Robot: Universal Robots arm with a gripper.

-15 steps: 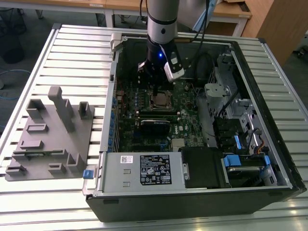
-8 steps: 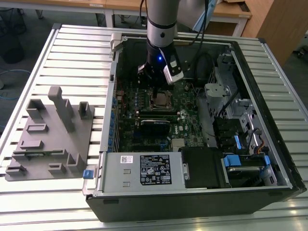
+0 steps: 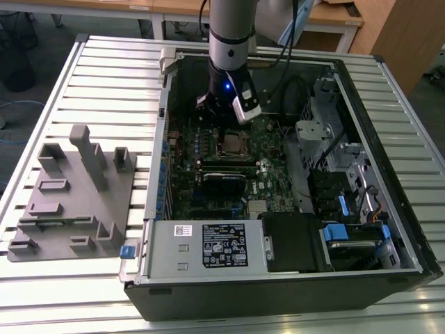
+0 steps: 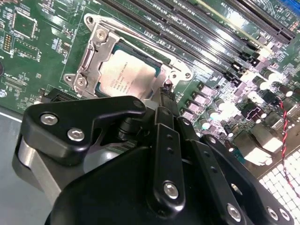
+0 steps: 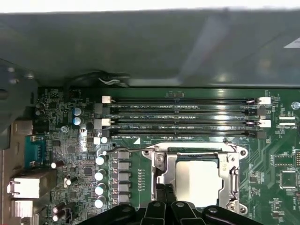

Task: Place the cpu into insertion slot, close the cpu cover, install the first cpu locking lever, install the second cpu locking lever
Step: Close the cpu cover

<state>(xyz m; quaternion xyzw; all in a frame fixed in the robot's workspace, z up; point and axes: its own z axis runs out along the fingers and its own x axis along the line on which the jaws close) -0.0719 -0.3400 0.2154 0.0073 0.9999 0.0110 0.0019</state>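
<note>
The cpu lies flat in the insertion slot on the green board, its silvery top showing. The cpu cover is down around it as a metal frame. A thin wire locking lever runs along one side of the socket. My gripper is shut with nothing between its black fingers, and its tip hangs just above the cover's edge beside the cpu. In the exterior view the gripper hangs inside the open computer case, just behind the cpu.
Long black memory slots run next to the socket. The case walls surround the board. A power supply and drive bays are at the front, with cables behind. A grey fixture stands on the table at the exterior view's left.
</note>
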